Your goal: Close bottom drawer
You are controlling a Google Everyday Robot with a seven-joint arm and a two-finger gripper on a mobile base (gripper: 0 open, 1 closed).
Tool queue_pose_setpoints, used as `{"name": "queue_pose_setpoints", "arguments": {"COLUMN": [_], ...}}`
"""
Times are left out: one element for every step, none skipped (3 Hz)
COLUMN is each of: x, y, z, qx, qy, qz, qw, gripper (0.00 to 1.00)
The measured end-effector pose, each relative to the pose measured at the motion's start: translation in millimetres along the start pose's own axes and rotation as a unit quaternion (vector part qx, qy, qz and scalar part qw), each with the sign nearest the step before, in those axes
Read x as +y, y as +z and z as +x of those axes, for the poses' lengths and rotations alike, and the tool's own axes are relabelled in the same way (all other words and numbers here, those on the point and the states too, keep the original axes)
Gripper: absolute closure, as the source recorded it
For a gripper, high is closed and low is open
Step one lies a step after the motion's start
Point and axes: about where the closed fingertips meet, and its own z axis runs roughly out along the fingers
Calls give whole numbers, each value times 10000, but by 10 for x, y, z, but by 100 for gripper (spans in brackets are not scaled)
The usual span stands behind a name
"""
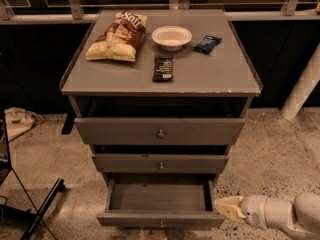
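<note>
While the gripper (225, 208) hung low at the right front corner of the bottom drawer (160, 218), just beside it or perhaps touching it, the task was, as I judge, hardly begun. The gripper was shut, and it held nothing that could be seen. The drawer stood pulled far out of the cabinet, its inside open to view and its front with the small knob (161, 224) well forward of the middle drawer (160, 163) above. The middle drawer and the top drawer (160, 131) stood out a little too, but they were not the concern. Nearly everything was left: to press on the front and push the drawer in until it sat flush. On the cabinet top (215, 76) lay a chip bag (117, 36), a bowl (171, 37), a dark bar (162, 67) and a blue packet (207, 44), well apart from the work.
</note>
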Motion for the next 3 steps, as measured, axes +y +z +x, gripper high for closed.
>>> {"name": "queue_pose_setpoints", "arguments": {"x": [-16, -38, -361], "y": [20, 43, -27], "z": [36, 159, 475], "qx": [23, 54, -222], "qy": [40, 139, 488], "qz": [-19, -6, 166], "qw": [10000, 9999, 9984], "gripper": [100, 100, 100]}}
